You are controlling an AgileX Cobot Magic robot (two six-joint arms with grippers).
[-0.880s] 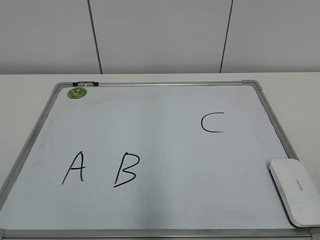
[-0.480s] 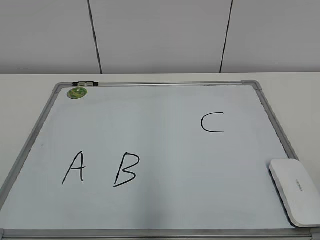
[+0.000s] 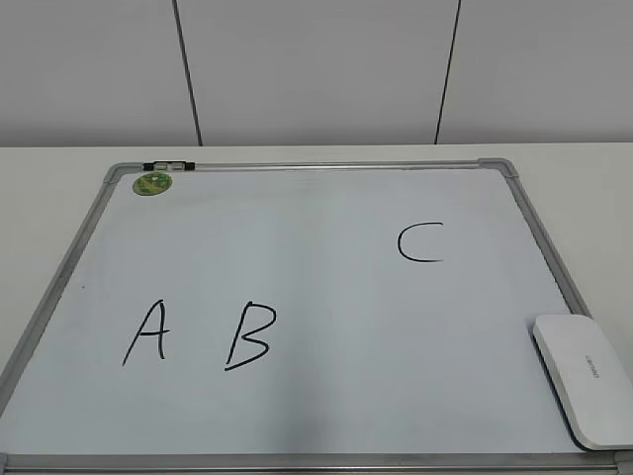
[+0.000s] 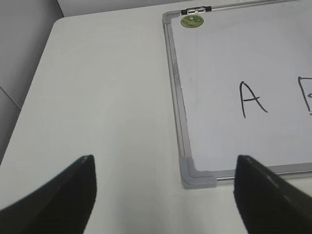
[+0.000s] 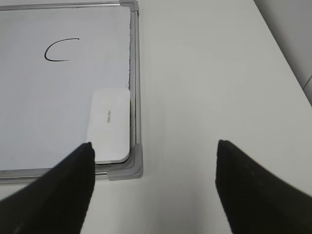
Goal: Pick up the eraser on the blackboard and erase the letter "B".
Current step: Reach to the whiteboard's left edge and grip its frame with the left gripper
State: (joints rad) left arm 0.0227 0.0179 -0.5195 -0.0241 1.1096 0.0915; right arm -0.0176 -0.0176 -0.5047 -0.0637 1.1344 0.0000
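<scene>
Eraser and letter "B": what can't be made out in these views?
- eraser: right end cut by the exterior frame edge; near left corner hidden behind the right gripper finger in the right wrist view; grey lettering too small to read.
- letter "B": cut by the left wrist frame's right edge.
- Both arms: absent from the exterior view.

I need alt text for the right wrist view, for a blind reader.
A white eraser lies in the near right corner of a whiteboard on a white table, below a black letter C. The open gripper hovers over the table beside that corner.
</scene>
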